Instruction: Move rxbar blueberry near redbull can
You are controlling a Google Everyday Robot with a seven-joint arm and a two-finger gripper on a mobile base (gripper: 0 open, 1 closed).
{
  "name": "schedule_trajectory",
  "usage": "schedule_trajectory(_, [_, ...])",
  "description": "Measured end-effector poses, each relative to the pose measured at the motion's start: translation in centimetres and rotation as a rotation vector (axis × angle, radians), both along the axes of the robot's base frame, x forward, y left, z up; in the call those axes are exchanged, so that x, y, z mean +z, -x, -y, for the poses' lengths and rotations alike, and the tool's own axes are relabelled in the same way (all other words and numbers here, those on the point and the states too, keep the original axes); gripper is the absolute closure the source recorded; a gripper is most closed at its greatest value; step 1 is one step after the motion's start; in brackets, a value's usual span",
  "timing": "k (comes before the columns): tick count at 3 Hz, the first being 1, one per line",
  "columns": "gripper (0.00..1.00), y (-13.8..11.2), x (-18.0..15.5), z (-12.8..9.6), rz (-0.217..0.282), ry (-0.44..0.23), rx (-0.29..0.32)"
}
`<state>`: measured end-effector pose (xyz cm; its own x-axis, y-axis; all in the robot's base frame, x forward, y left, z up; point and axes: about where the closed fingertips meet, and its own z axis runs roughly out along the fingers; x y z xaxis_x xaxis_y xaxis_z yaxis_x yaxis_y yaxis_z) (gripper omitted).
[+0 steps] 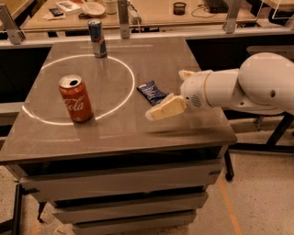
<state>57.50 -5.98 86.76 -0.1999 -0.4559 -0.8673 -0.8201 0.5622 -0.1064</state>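
Observation:
The rxbar blueberry point(150, 92) is a small flat dark blue wrapper lying on the table right of centre, just outside a white circle. The redbull can point(97, 38) stands upright at the back left, on the far edge of the circle. My gripper point(169, 92) hovers just right of the bar, low over the table. One cream finger point(164, 109) reaches forward past the bar's near end and the other point(185, 74) sits behind. The fingers are spread apart and hold nothing.
A red Coca-Cola can point(76, 98) stands upright at the front left, on the white circle point(131, 89). The grey table point(138, 137) has drawers below. A desk with clutter point(151, 9) runs behind a rail at the back.

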Motion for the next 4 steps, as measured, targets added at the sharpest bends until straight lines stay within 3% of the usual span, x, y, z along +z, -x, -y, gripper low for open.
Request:
schedule_trajectory(2, [0.00,-2.4,0.2,-3.7,0.044,-0.065,-0.051])
schedule_trajectory(3, [0.00,-3.4,0.3,-4.9,0.034,-0.037,-0.073])
schedule_trajectory(4, [0.00,-4.4,-0.3,-4.6,-0.002,-0.001,-0.112])
